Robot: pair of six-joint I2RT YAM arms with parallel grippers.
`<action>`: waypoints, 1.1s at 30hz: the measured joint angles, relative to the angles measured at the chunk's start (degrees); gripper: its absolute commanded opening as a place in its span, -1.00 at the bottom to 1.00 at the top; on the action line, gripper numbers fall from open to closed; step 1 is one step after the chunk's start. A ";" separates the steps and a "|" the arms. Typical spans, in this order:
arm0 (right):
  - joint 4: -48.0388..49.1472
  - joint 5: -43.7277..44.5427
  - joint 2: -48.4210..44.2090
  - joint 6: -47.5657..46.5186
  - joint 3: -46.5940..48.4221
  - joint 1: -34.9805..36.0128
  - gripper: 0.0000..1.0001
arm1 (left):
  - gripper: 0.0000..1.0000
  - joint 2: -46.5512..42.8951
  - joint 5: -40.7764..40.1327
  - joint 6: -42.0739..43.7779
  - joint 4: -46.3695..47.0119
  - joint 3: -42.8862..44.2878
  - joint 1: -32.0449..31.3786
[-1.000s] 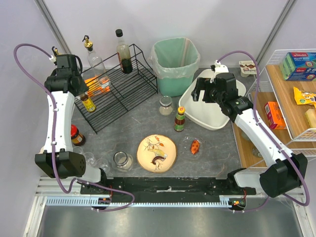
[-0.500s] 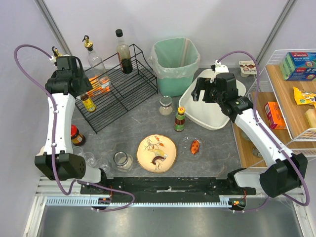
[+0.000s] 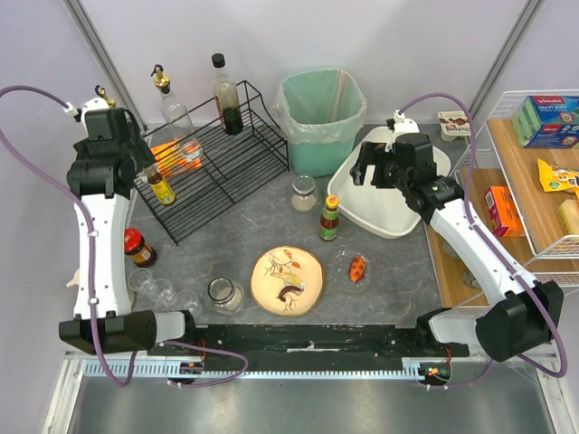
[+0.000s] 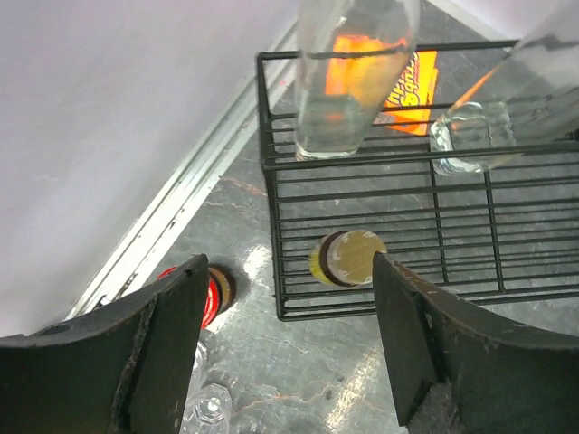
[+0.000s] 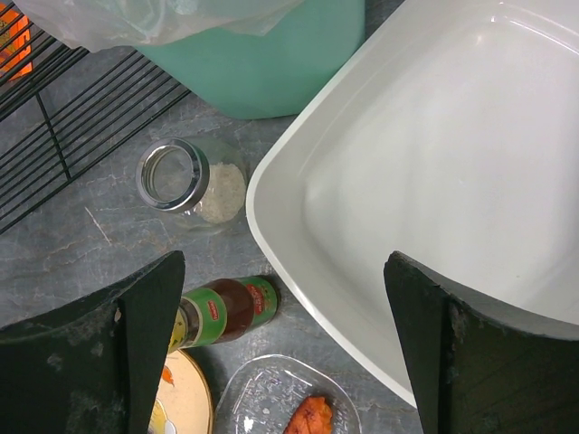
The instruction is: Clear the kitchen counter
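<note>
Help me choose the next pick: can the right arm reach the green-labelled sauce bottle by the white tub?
Probably yes. The right claw hangs open near the sauce bottle; nothing covers it, though the white tub stands close beside.

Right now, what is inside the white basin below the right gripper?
Nothing shows in the white basin: the right wrist view shows a bare white floor. One finger of the right gripper covers a corner of it, and the arm hides part of it from above.
</note>
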 measured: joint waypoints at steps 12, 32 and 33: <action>-0.02 -2.62 0.04 1.46 0.00 0.00 0.96 | 0.62 -0.33 -1.33 -5.35 -0.83 0.70 12.48; -0.31 -6.71 1.88 3.34 0.00 -0.11 0.96 | 0.63 -3.08 1.27 -21.49 1.77 -26.27 24.11; -0.37 -6.73 1.88 3.34 0.00 -0.11 0.96 | 0.63 -2.75 1.40 -21.92 1.75 -27.08 24.11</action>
